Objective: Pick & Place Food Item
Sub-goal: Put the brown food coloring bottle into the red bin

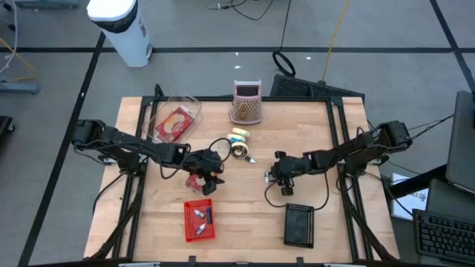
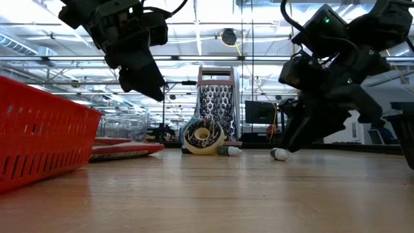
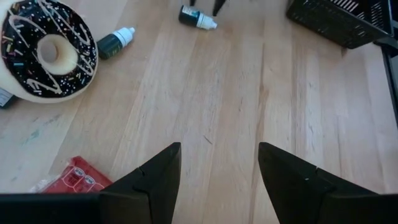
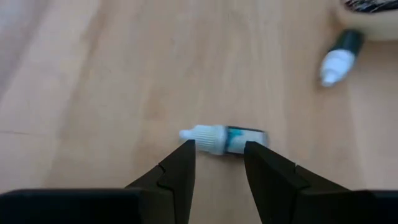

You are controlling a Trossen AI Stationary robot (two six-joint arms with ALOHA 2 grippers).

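Right wrist view: right gripper [image 4: 217, 163] jaws released, straddling a small bottle [image 4: 222, 139] lying on the tabletop [image 1: 245, 208]; left gripper [image 3: 217, 167] jaws released, empty, doughnut [image 3: 46, 53] at its 10 o'clock.

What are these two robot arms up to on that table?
The right gripper hangs low over a small dropper bottle lying on the wooden table, jaws open on either side of it and not yet closed. The left gripper hovers open and empty beside the red basket, with a toy donut and a second bottle nearby.
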